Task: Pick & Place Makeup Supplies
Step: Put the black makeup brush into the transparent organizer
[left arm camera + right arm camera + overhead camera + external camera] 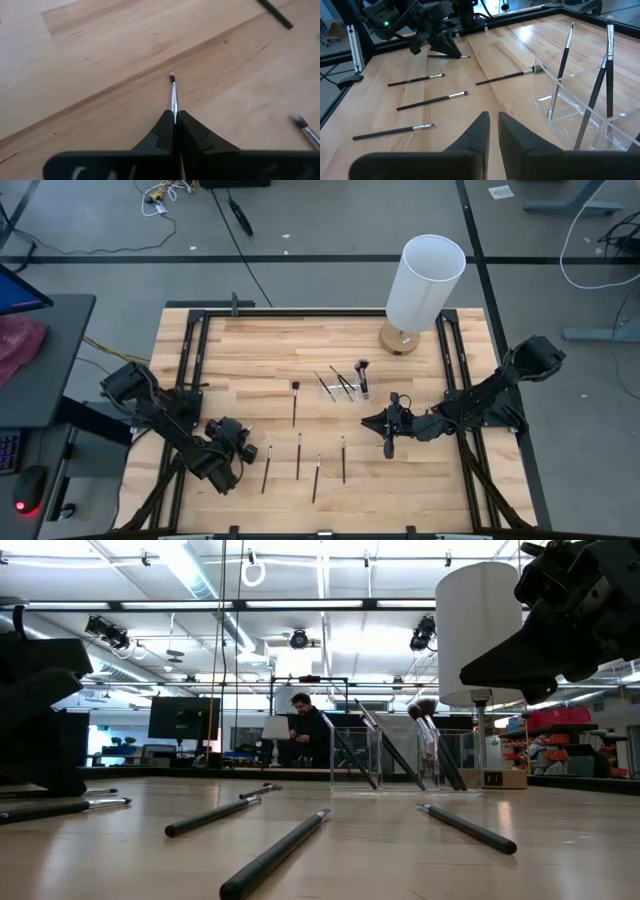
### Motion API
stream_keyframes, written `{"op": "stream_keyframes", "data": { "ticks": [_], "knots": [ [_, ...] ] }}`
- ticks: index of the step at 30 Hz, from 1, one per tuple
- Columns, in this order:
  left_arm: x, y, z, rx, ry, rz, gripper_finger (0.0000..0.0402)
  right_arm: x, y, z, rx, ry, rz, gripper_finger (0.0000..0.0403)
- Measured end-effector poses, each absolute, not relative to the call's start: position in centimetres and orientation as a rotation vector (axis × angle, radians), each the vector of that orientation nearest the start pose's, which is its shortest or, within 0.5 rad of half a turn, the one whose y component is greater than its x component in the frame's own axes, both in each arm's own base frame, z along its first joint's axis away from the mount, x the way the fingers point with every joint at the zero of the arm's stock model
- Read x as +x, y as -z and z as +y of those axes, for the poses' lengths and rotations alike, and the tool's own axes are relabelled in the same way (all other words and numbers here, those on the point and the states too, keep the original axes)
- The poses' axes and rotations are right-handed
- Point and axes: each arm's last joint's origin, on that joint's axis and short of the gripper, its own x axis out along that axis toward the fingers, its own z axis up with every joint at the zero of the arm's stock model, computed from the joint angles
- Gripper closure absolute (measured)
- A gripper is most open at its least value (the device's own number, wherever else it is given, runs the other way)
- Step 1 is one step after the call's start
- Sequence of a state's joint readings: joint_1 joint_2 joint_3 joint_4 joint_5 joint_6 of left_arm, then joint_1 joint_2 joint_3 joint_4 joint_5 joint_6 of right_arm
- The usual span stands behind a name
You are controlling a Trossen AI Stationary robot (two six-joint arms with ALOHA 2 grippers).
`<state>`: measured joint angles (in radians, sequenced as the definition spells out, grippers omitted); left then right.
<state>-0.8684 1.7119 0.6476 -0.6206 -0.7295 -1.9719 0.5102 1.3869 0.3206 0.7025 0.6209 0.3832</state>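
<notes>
Thin dark-handled makeup brushes lie flat on the wooden table: three side by side near the front edge (267,468) (298,455) (316,478), one further right (343,459) and one further back (295,402). A clear plastic holder (345,388) has a few brushes standing tilted in it. My left gripper (243,438) (175,117), at the front left, is shut on another brush (457,56), which it mostly hides from above. My right gripper (372,420) (493,120) hovers right of the holder, with a narrow gap between its fingers and nothing in it. My left gripper pinches the brush between its two fingers (162,132), right behind the silver ferrule (174,102). The fingers slant down from the table's near left side. The ferrule and the pale bristle tip (171,76) stick out past the fingertips. The brush lies low along the table.
A tall white cylinder lamp on a round wooden foot (425,280) stands at the back right. A black frame (190,350) runs round the table's edges. Bare wood lies at the far left (240,350). A person (305,730) sits in the room beyond.
</notes>
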Motion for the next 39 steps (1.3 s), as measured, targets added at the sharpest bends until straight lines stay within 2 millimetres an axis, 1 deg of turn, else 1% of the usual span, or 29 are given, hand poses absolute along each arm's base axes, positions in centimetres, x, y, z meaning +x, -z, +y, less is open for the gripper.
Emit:
{"op": "stream_keyframes", "data": {
  "ticks": [7, 10, 15, 19, 23, 25, 28, 32, 35, 37, 39],
  "knots": [
    [16.5, -9.9, -15.7, -0.573, -0.840, 0.663, 0.0390, 20.7, -14.5, 9.7, 0.185, 0.166, 0.281, 0.0360],
    [17.3, -10.1, -16.0, -0.603, -0.813, 0.641, 0.0393, 20.7, -14.5, 9.6, 0.185, 0.168, 0.280, 0.0360],
    [19.3, -10.3, -15.9, -0.584, -0.728, 0.590, 0.0394, 20.8, -14.5, 9.6, 0.185, 0.170, 0.280, 0.0360],
    [21.0, -10.7, -15.4, -0.535, -0.678, 0.562, 0.0400, 20.7, -14.5, 9.6, 0.185, 0.169, 0.280, 0.0360],
    [21.7, -10.8, -14.6, -0.489, -0.701, 0.529, 0.0391, 20.7, -14.5, 9.6, 0.184, 0.170, 0.283, 0.0360],
    [21.7, -10.9, -14.5, -0.451, -0.705, 0.507, 0.0379, 20.7, -14.5, 9.6, 0.181, 0.170, 0.286, 0.0360],
    [21.3, -10.9, -15.1, -0.407, -0.680, 0.491, 0.0349, 20.7, -14.4, 9.6, 0.181, 0.170, 0.287, 0.0360],
    [20.1, -11.0, -16.7, -0.395, -0.613, 0.496, 0.0288, 20.7, -14.4, 9.6, 0.181, 0.170, 0.287, 0.0360],
    [19.1, -10.9, -17.8, -0.374, -0.574, 0.463, 0.0241, 20.7, -14.4, 9.5, 0.181, 0.173, 0.287, 0.0360],
    [18.8, -10.5, -18.2, -0.353, -0.566, 0.451, 0.0220, 20.8, -14.4, 9.4, 0.182, 0.177, 0.286, 0.0360],
    [18.7, -9.7, -18.3, -0.336, -0.575, 0.462, 0.0210, 20.9, -14.4, 9.3, 0.186, 0.183, 0.285, 0.0360]
  ]
}}
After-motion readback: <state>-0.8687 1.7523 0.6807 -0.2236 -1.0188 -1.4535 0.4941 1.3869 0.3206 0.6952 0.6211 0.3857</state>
